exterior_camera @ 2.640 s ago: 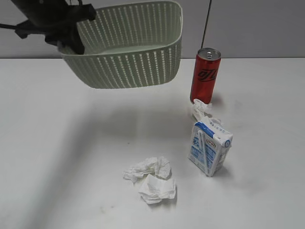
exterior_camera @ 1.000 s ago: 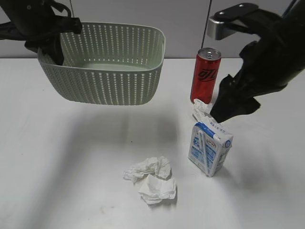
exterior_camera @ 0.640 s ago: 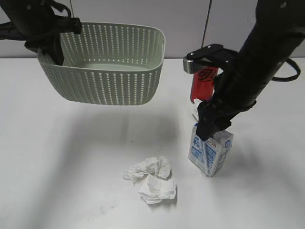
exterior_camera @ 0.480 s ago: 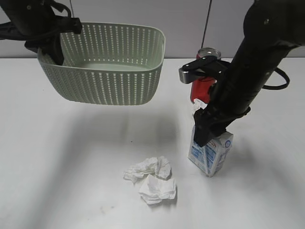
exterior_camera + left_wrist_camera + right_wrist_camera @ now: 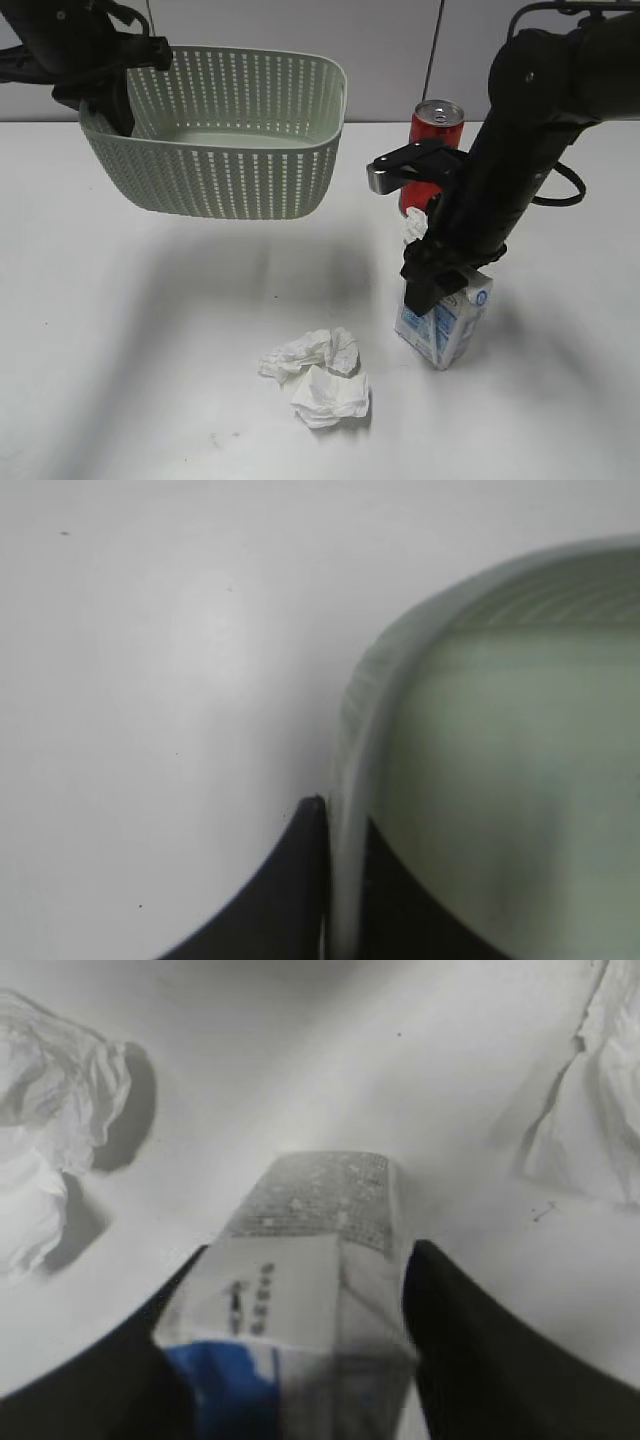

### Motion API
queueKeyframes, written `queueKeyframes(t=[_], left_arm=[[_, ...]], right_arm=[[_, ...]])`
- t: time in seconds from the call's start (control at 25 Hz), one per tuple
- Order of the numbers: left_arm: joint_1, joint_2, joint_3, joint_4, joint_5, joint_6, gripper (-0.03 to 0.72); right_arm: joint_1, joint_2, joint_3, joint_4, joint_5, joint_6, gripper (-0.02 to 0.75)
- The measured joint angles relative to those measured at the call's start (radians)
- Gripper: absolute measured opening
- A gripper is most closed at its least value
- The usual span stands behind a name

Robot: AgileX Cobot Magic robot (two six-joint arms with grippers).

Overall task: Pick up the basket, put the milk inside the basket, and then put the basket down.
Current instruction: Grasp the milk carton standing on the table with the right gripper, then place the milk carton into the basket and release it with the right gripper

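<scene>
White table (image 5: 150, 380), grey wall behind. One milk (image 5: 440, 318) stands near the right, the right gripper (image 5: 436, 283) down over its top, fingers either side, not visibly squeezing. One basket (image 5: 225, 130) hangs aloft, left gripper (image 5: 105, 95) clamped on its rim. One can (image 5: 430, 150), three tissues (image 5: 315, 375).

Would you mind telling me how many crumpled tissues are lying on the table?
3: two crumpled tissues touch at the front, left of the milk; the third tissue lies below the red can, partly hidden by the right arm.
</scene>
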Motion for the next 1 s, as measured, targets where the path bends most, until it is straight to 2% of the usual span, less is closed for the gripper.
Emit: queueKeyframes(t=[0.08,0.28,0.56,0.76,1.0], left_arm=[[0.000,0.000,0.000,0.000,0.000,0.000,0.000],[0.000,0.000,0.000,0.001,-0.009,0.000,0.000],[0.000,0.008,0.000,0.007,-0.036,0.002,0.000],[-0.003,0.066,0.000,0.021,-0.034,0.004,0.000],[-0.052,0.126,0.000,0.028,-0.074,0.005,0.000]], right_arm=[[0.000,0.000,0.000,0.000,0.000,0.000,0.298],[0.000,0.001,-0.012,0.001,0.031,0.008,0.297],[0.000,-0.052,-0.122,-0.034,0.192,0.149,0.297],[0.000,-0.163,-0.311,-0.095,0.374,0.186,0.297],[0.035,-0.161,-0.621,-0.112,0.387,0.249,0.295]])
